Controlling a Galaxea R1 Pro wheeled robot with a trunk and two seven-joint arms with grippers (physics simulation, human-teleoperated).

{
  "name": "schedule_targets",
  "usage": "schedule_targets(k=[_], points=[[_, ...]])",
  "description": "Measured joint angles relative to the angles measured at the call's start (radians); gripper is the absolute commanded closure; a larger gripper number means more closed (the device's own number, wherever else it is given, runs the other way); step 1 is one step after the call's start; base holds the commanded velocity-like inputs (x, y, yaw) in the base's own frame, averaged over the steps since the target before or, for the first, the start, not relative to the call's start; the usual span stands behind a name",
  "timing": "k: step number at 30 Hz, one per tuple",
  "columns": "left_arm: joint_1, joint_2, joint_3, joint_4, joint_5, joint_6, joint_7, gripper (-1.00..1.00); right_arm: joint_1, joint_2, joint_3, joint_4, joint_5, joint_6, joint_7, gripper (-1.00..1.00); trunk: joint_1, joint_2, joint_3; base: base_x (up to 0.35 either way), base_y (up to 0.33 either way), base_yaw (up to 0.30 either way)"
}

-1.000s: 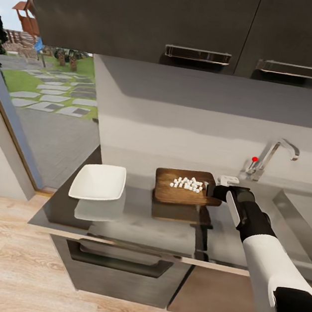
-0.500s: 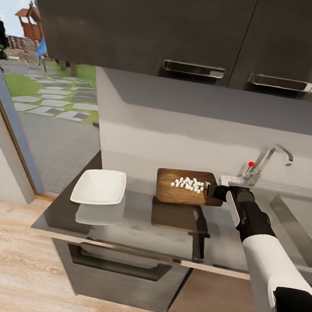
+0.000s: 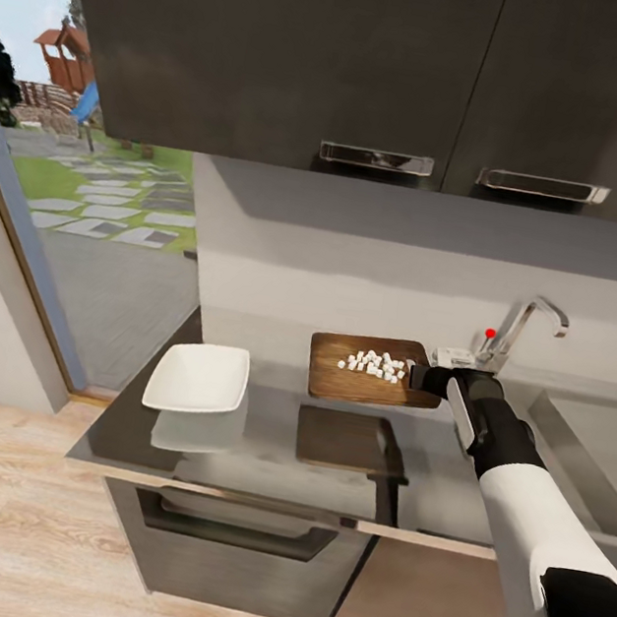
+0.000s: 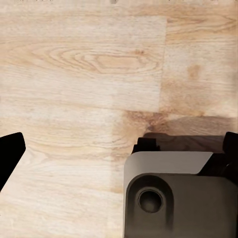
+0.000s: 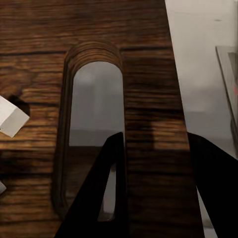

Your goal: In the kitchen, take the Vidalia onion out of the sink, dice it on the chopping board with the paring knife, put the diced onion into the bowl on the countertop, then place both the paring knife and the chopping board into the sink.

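I see the glossy grey countertop (image 3: 258, 440), with the white square bowl (image 3: 200, 378) resting on it at the left. My right gripper (image 3: 421, 377) is clamped on the handle-slot end of the dark wooden chopping board (image 3: 362, 382), holding it level above the counter, long axis running toward the sink (image 3: 588, 432). Tiny white Vidalia onion (image 3: 373, 364) cubes sit on top. My left gripper (image 4: 119, 148) faces the floor with its fingers spread, empty.

Diced onion (image 3: 372, 364) on chopping board (image 3: 351, 383) (lifted above countertop (image 3: 267, 442)), bowl (image 3: 200, 378) left, sink (image 3: 599, 434) right
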Motion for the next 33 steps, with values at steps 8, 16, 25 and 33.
schedule_targets(k=[8,16,25,33], points=[[0.0,0.003,0.0,0.0,0.0,0.0,0.0,-1.0,0.0,0.0,0.001,0.0,0.0,0.0,0.0,1.0,0.0,0.0,0.013,0.0,0.0,0.0],[0.0,0.004,0.0,0.001,0.0,0.0,0.0,-1.0,0.0,0.001,0.002,0.0,0.0,0.0,0.0,1.0,0.0,0.0,0.025,0.0,0.189,0.0],[0.0,0.004,0.0,0.001,0.0,0.0,0.0,-1.0,0.0,0.001,0.003,0.0,0.002,0.0,0.0,1.0,0.0,0.0,0.04,-0.083,0.233,0.0],[0.0,0.004,0.0,0.001,0.0,0.0,0.0,-1.0,0.001,0.001,0.002,0.001,0.003,0.0,-0.001,1.0,0.0,0.0,0.052,-0.174,0.237,0.0]])
